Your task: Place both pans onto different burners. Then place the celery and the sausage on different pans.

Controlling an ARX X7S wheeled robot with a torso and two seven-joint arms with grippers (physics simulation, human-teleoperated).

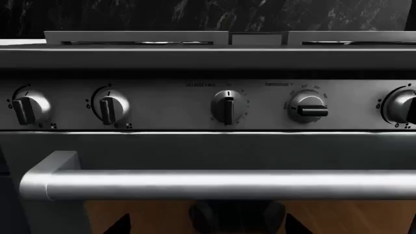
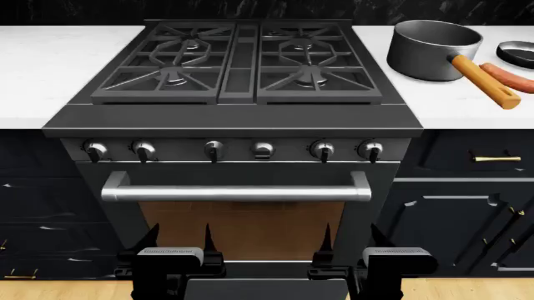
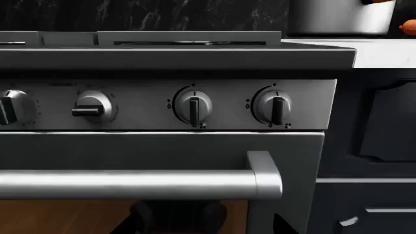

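The deep grey saucepan (image 2: 432, 42) with its orange-brown handle (image 2: 486, 81) stands on the white counter right of the stove; its wall also shows in the right wrist view (image 3: 338, 19). Beside the handle lies the orange-red sausage (image 2: 511, 77). The shallow frying pan (image 2: 517, 51) is cut by the right edge. The burners (image 2: 175, 75) (image 2: 311, 75) under black grates carry nothing. The celery is out of view. My left gripper (image 2: 179, 240) (image 1: 208, 226) and right gripper (image 2: 352, 240) (image 3: 201, 226) hang low before the oven door, both open and holding nothing.
The oven's steel bar handle (image 2: 237, 192) and a row of knobs (image 2: 214, 149) face both grippers. White counter (image 2: 50, 69) flanks the stove on both sides. Dark cabinets (image 2: 467, 206) with brass pulls stand to the right, and a black marble backsplash runs behind.
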